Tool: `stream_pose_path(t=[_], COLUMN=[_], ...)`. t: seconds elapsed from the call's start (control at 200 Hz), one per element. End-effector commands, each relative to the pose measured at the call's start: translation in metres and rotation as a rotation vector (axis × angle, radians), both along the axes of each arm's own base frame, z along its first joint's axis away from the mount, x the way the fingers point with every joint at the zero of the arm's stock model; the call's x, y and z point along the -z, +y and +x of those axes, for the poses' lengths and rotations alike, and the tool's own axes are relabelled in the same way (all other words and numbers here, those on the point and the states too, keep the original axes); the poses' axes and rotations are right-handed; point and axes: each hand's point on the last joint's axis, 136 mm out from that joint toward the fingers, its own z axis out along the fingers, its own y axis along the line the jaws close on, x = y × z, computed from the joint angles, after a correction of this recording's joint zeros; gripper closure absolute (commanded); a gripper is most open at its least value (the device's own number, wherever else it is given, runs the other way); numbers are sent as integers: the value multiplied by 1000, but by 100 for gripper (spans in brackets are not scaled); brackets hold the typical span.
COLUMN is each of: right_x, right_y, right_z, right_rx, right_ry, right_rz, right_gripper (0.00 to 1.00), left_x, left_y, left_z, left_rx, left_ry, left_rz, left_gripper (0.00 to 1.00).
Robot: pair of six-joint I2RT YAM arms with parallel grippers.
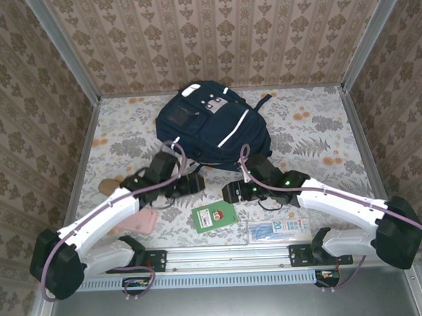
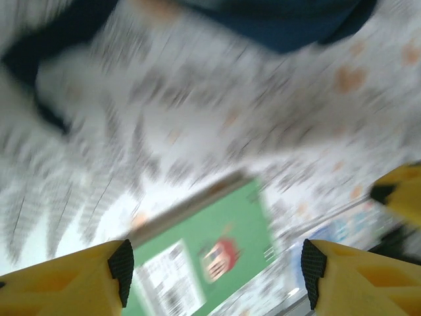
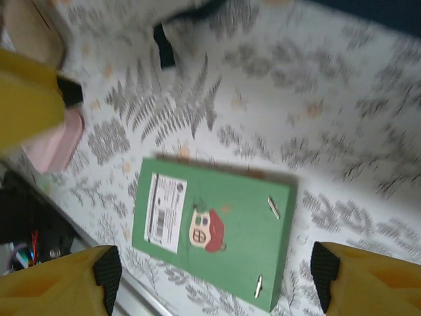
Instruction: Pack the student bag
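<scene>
The student bag (image 1: 211, 127) lies flat on the floral desk (image 1: 314, 127), upper centre of the top view. Just below it, the left gripper (image 2: 217, 270) and right gripper (image 3: 216, 273) both stand with jaws apart and empty. A green booklet (image 3: 214, 227) lies on the desk beneath them.

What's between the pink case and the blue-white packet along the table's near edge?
The green booklet, lying flat and touching neither; the top view shows it.
</scene>
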Motion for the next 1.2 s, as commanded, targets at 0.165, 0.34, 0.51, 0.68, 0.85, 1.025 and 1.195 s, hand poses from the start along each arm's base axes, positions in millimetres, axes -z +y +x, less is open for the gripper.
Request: stream_pose_path(t=[0.165,0.34,0.51,0.68,0.85,1.025,1.195], right_x=[41,63,81,91,101,83,59], right_y=[9,11,13,21,31,51,60], right_z=[-33,-33,-33,-33,-35,-31,-26], right_rx=[-44,-15,5,9,7,-15,-33], right_ry=[270,370,428,467,517,534,513], right_rz=[12,56,64,109,165,307,388], right_gripper=[19,18,17,18,21,26,31], left_x=[38,54,69,78,85,96,96], left_y=[21,18,12,8,0,-7,-6], left_z=[-37,-46,-50,-51,-51,-53,-53], left_rx=[-35,-35,-22,-17,2,7,6], left_ry=[54,102,176,213,241,286,283], left_rz=[37,-28,-78,-94,-114,-126,-117], left_gripper=[34,34,35,37,48,59,63])
